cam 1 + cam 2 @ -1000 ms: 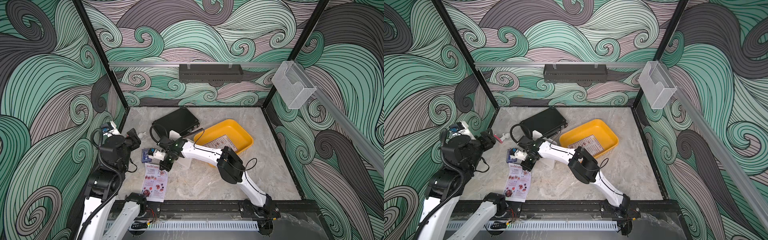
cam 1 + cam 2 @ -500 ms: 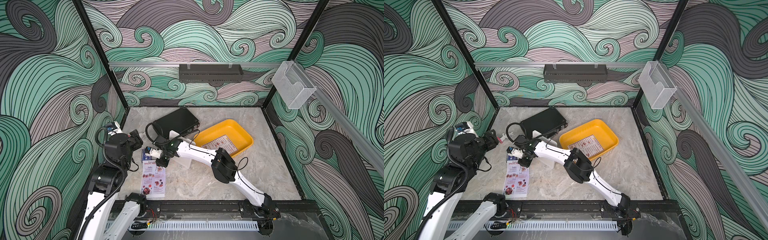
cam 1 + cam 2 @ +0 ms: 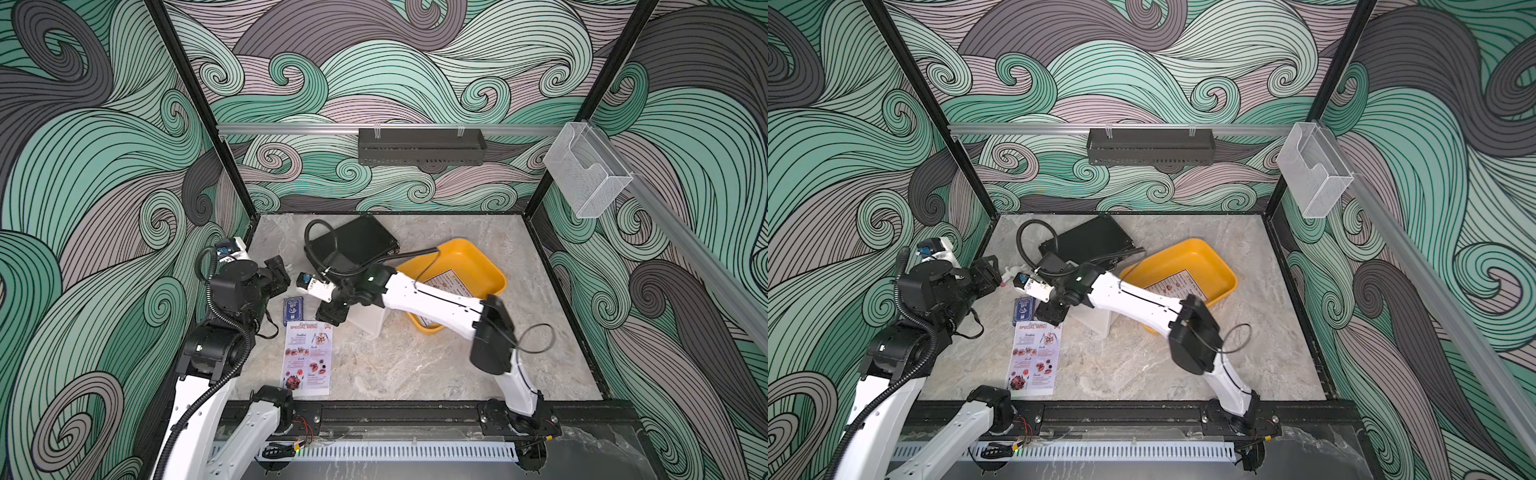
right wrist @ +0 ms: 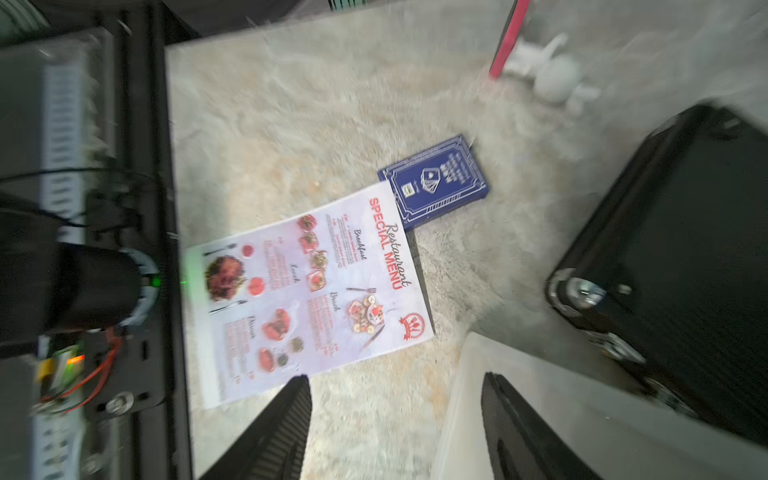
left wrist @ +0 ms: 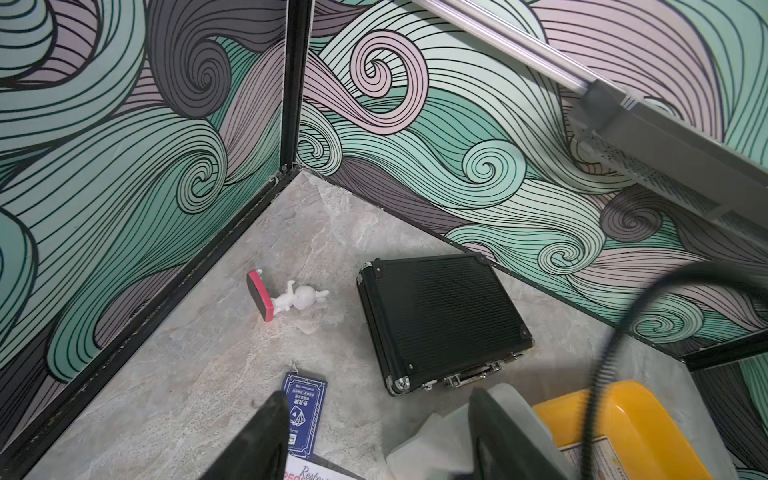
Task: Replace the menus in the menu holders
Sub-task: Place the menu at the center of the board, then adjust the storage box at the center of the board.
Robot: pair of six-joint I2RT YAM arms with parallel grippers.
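Special Menu (image 3: 308, 358) lies flat on the counter (image 3: 415, 365), near left, its far edge lapping a blue card box (image 3: 293, 309). Right hand (image 3: 330, 319) hovers over that edge, jaws wide, empty. Left hand (image 3: 279, 274) is farther left, also wide, empty. Menu holder (image 3: 372, 322) sits just right of the sheet, half hidden by the right arm. Dim Sum Inn sheet (image 3: 446, 286) lies in the yellow tub (image 3: 494, 266). Likely step: reload the holder. Pinch the sheet by a raised edge, steady the holder, and feed it in square.
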